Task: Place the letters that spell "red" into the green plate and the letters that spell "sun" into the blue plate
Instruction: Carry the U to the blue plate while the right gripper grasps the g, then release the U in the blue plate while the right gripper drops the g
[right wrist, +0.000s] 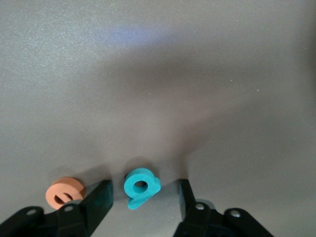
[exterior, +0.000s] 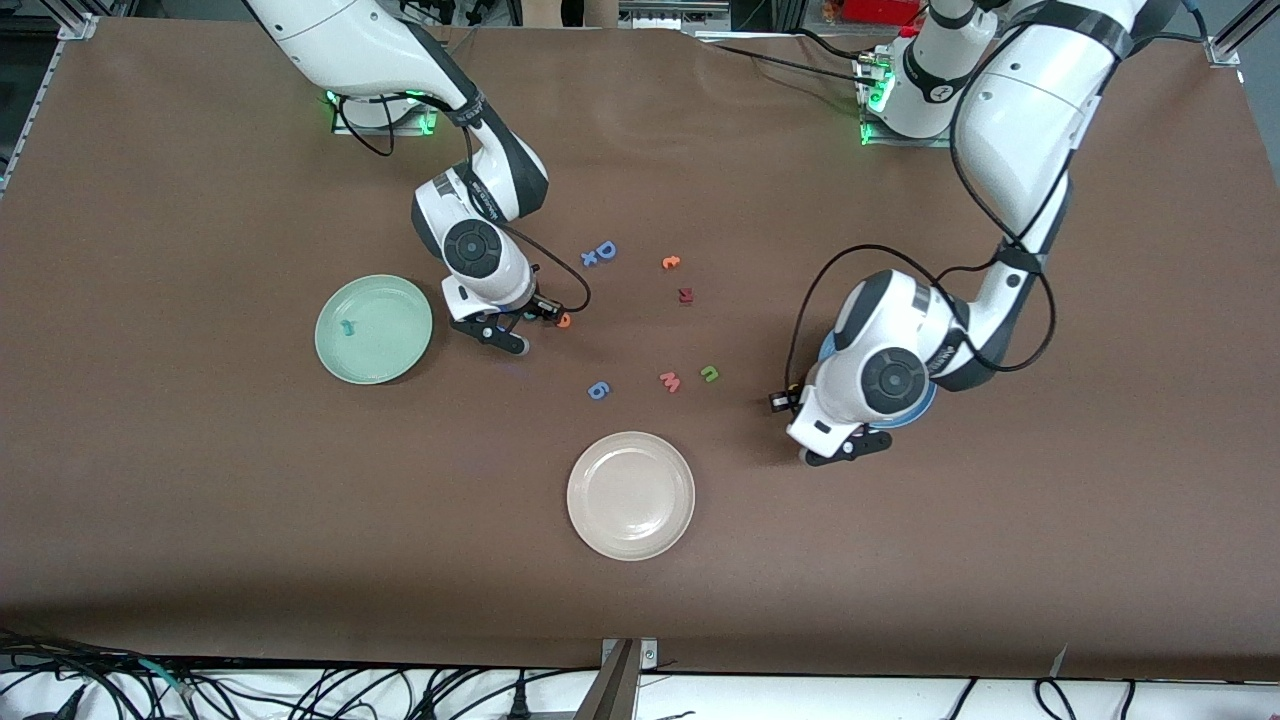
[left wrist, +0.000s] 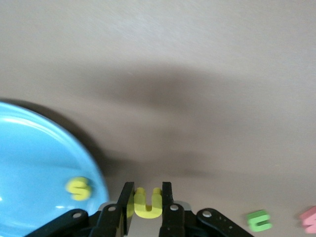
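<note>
Between right pincer (right wrist: 143, 197) fingers, small teal looped letter (right wrist: 140, 186)

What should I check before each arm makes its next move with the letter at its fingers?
1. Teal d between right gripper fingers, which stand apart: ok.
2. Orange e outside that gap: ok.
3. Left gripper shut on yellow arch: ok.
4. Yellow arch over blue plate: not ok, beside the rim.
5. Yellow s in the blue plate: ok.
6. Teal r in green plate: ok.
</note>
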Robot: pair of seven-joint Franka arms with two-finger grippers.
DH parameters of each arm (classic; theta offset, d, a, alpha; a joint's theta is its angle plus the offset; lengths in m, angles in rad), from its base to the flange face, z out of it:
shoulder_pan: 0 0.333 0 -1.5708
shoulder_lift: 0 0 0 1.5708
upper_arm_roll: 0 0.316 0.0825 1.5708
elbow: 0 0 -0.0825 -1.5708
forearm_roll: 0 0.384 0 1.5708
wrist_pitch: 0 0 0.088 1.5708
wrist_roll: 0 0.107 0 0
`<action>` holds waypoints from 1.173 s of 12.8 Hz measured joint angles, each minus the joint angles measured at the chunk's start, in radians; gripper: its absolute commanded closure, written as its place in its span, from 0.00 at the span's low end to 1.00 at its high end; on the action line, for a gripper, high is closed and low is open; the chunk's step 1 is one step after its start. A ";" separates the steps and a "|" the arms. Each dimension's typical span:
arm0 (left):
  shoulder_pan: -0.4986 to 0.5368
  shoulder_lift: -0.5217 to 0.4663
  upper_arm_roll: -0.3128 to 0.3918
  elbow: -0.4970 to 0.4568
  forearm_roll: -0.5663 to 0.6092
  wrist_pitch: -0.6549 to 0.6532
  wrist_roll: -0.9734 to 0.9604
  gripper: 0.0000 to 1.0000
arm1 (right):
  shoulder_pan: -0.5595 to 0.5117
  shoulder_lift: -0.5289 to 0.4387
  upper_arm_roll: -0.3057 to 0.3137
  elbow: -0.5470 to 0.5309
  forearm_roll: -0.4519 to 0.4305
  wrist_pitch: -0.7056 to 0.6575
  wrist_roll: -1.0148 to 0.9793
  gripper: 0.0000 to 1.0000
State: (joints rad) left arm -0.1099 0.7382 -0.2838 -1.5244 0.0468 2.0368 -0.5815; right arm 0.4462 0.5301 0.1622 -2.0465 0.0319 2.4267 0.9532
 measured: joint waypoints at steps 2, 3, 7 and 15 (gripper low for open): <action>0.034 -0.010 0.000 -0.001 0.000 -0.065 0.076 0.84 | 0.000 -0.003 -0.001 0.000 0.000 -0.005 0.000 0.76; 0.045 -0.014 0.000 -0.003 0.000 -0.097 0.121 0.84 | 0.000 -0.005 -0.002 0.000 0.000 -0.011 0.000 0.78; 0.080 -0.052 0.001 -0.068 0.036 -0.131 0.227 0.85 | 0.000 -0.010 -0.002 0.000 0.000 -0.013 0.000 0.79; 0.172 -0.113 0.003 -0.246 0.051 -0.059 0.427 0.84 | -0.003 -0.063 -0.069 0.013 0.000 -0.115 -0.050 0.87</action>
State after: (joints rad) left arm 0.0618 0.6249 -0.2813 -1.7705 0.0974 1.9780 -0.1546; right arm 0.4435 0.4668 0.0934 -2.0334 0.0319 2.3113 0.9034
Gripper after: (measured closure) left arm 0.731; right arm 0.692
